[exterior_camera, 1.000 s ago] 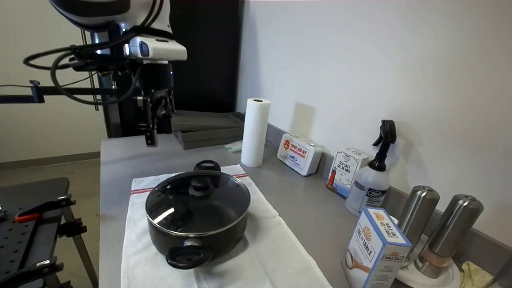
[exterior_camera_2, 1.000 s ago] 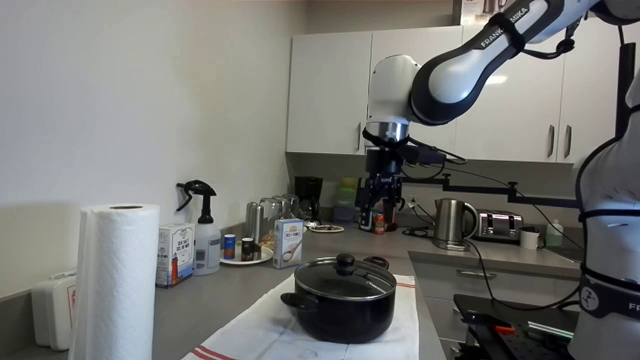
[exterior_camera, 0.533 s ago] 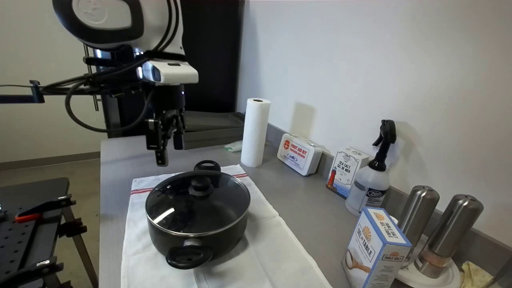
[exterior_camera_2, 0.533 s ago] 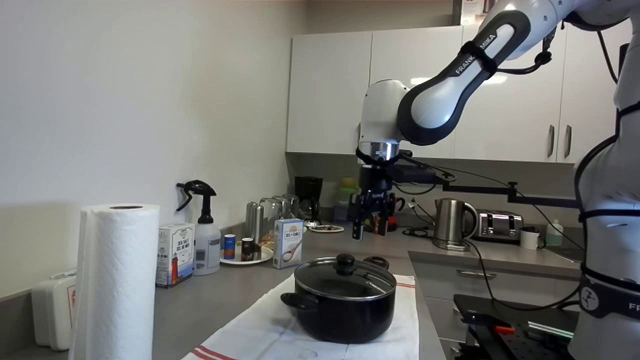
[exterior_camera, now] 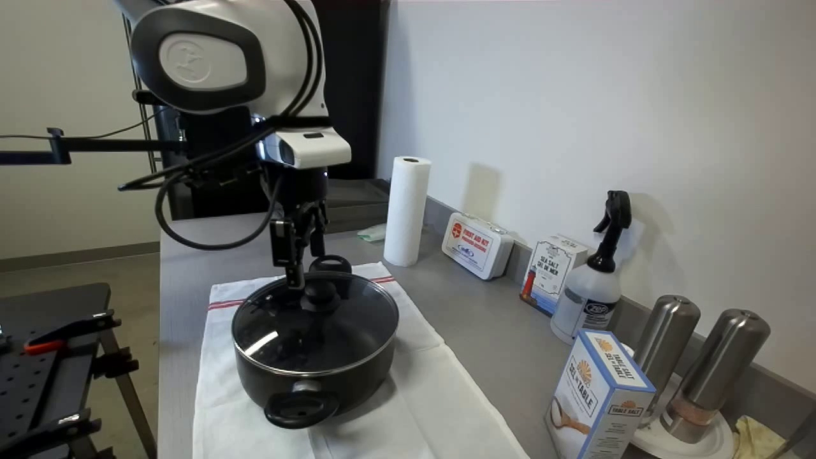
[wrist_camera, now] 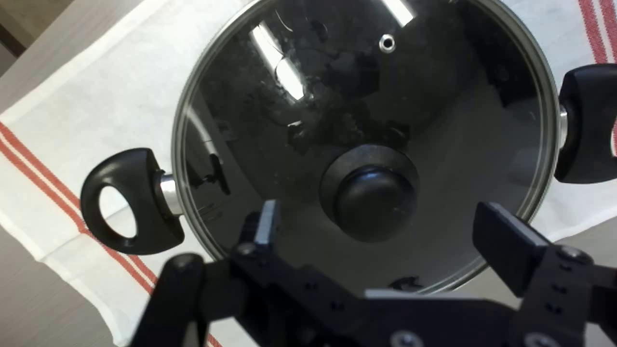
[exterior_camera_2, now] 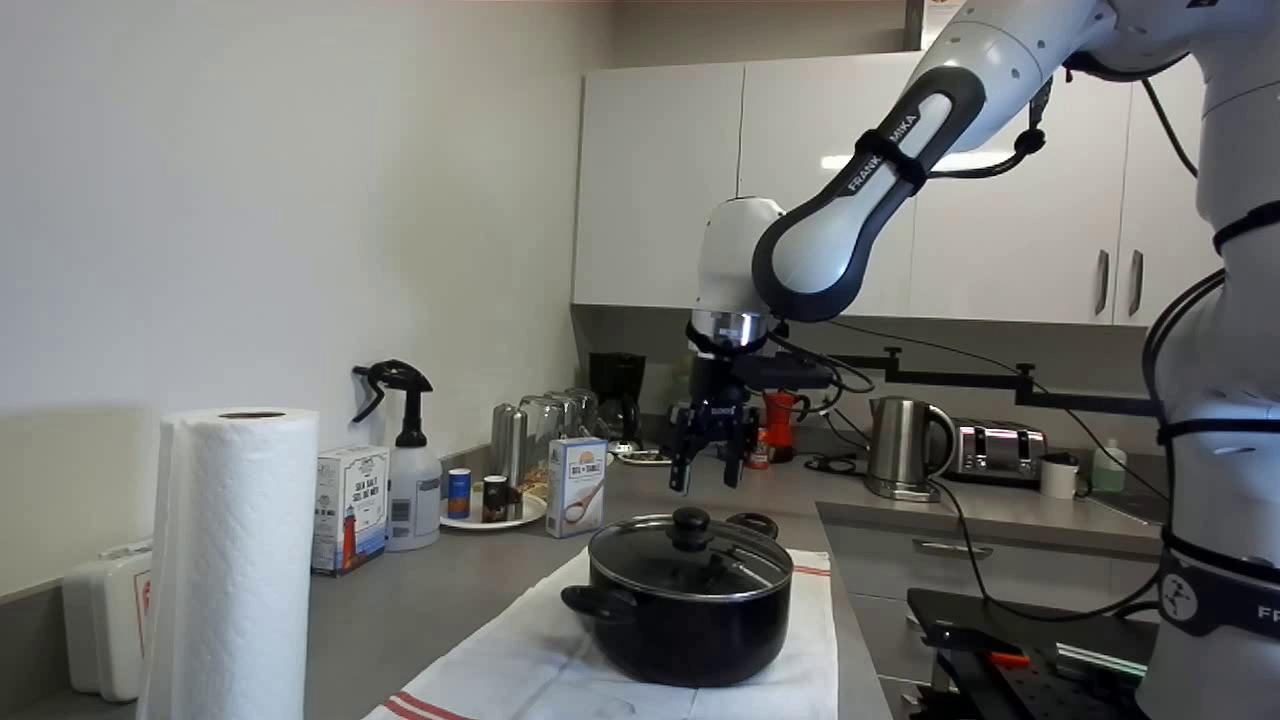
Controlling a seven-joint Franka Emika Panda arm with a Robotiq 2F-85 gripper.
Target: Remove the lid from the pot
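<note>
The grey table (exterior_camera: pixel 484 319) carries the whole group, and the robot arm (exterior_camera_2: pixel 875 190) reaches in above it. A red-striped white cloth (exterior_camera: pixel 433 395) is spread there, probably to spare the surface and keep cookware from sliding. On the cloth the black pot (exterior_camera_2: pixel 690 640) stands upright, its two side handles (wrist_camera: pixel 149 207) jutting opposite ways, which leaves the approach from above unhindered. The glass lid (exterior_camera: pixel 315 335) sits level on the pot, covering it fully, so removal is not yet done. Off to one side stand a paper roll (exterior_camera: pixel 407 213) and a spray bottle (exterior_camera: pixel 585 303), perhaps so the arm has room. In an exterior view the gripper (exterior_camera_2: pixel 706 484) hangs pointing down, above the lid and apart from it, its jaws set wide and holding nothing, presumably so they can pass either side of the black knob (wrist_camera: pixel 376 200). In the wrist view the knob shows within their span; my guess is that the step in hand is lining up for a grasp. A small metal-ringed vent (wrist_camera: pixel 387 43) sits well apart from the knob, likely out of harm's way.
</note>
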